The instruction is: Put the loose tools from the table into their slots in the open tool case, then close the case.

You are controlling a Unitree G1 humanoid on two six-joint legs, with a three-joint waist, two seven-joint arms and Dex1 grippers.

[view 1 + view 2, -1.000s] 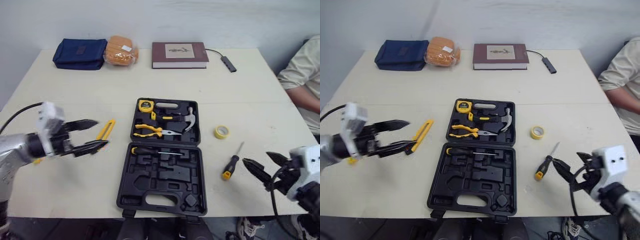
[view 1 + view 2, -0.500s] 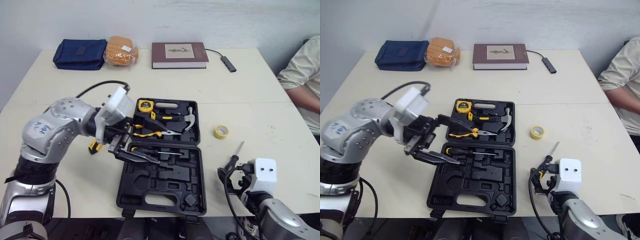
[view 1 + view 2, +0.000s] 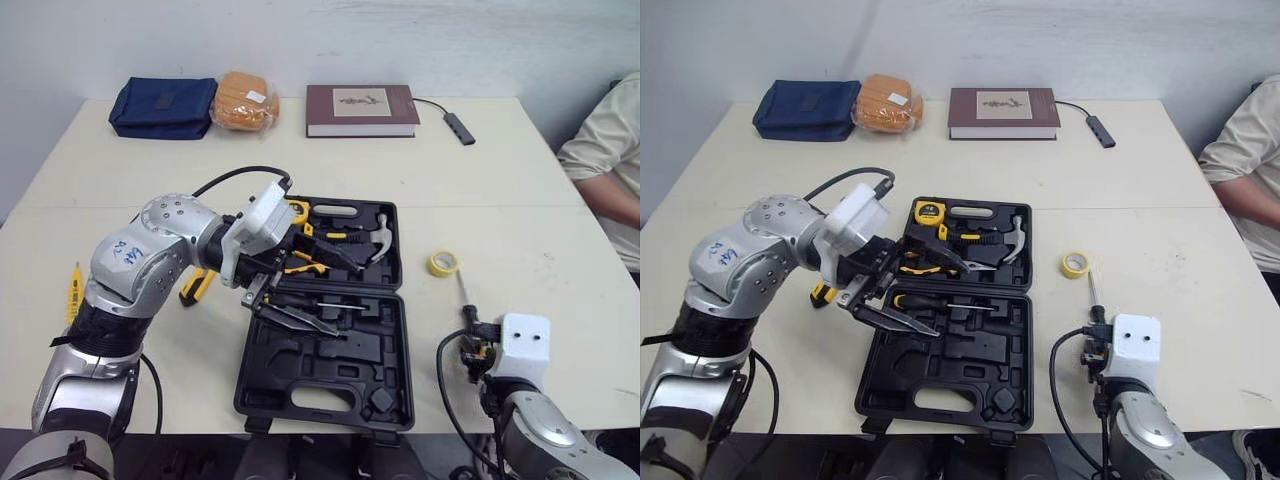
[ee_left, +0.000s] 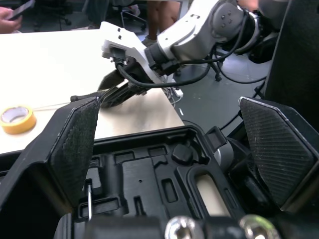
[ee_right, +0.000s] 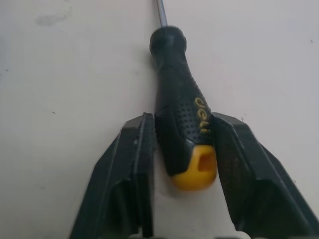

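On the table [image 3: 500, 190] the tool case [image 3: 405, 350] lies open. The left gripper [image 3: 318, 290] hangs over it, fingers spread wide. Right of the case, the right gripper [image 5: 180, 118] pinches the handle of the screwdriver [image 5: 183, 107], which lies flat on the tabletop.

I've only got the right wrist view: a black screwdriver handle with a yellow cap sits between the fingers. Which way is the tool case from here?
Observer: The open black plastic tool case lies on the table to the robot's left of the right gripper.
Operator: Is the left gripper near it?
Observer: The left gripper hangs open above the case, about over its hinge.
Operator: Anything else loose nearby?
Observer: A yellow roll of tape lies by the tip of the black-handled, yellow-capped screwdriver.
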